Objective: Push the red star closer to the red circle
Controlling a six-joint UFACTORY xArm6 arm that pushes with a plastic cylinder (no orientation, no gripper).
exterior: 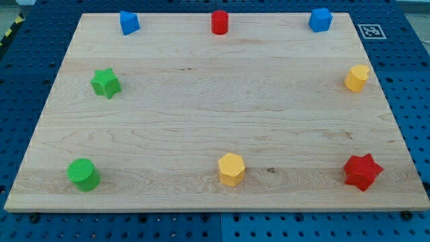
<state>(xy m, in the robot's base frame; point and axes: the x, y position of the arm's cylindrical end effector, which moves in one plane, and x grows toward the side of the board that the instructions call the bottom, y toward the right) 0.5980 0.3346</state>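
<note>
The red star [363, 171] lies near the bottom right corner of the wooden board [215, 107]. The red circle [220, 22], a short cylinder, stands at the top edge, near the middle. They are far apart, on a diagonal across the board. My tip and the rod do not show in the camera view.
A blue block [129, 23] is at the top left and a blue cube [320, 19] at the top right. A yellow block [357, 78] is at the right edge, a yellow hexagon [231, 169] at the bottom middle. A green star [105, 83] and a green circle [83, 175] are at the left.
</note>
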